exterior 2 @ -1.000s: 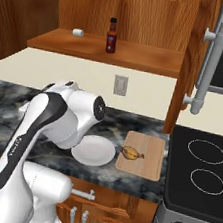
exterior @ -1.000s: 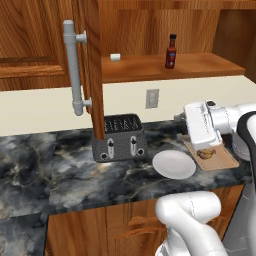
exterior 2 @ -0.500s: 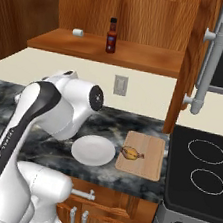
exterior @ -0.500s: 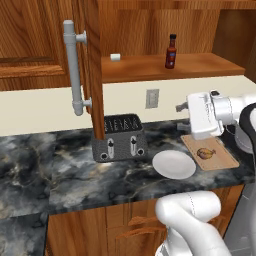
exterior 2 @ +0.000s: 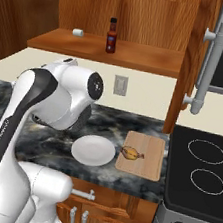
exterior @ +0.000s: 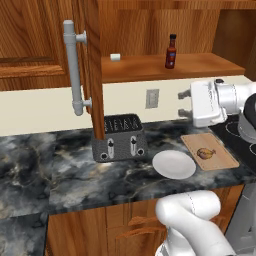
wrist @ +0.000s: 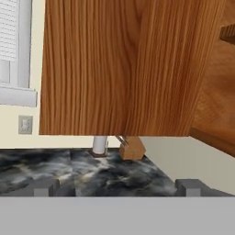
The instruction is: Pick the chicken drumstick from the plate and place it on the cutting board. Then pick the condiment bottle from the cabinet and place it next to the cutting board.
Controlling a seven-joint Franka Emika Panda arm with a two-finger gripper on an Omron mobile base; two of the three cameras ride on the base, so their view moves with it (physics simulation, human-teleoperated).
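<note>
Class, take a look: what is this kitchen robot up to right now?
The chicken drumstick already lies on the cutting board, beside the bare white plate. The gripper is open and holds nothing, raised above the counter and pointing towards the open cabinet door. The condiment bottle stands untouched on the cabinet shelf, so that part of the job is not yet done.

White arm rising from the base, elbow bent, forearm reaching level across the scene. The hand is held sideways, its gripper (exterior: 183,103) pointing horizontally to the left in the left base view. The two dark fingertips (wrist: 45,186) stand wide apart, with nothing between them.
</note>
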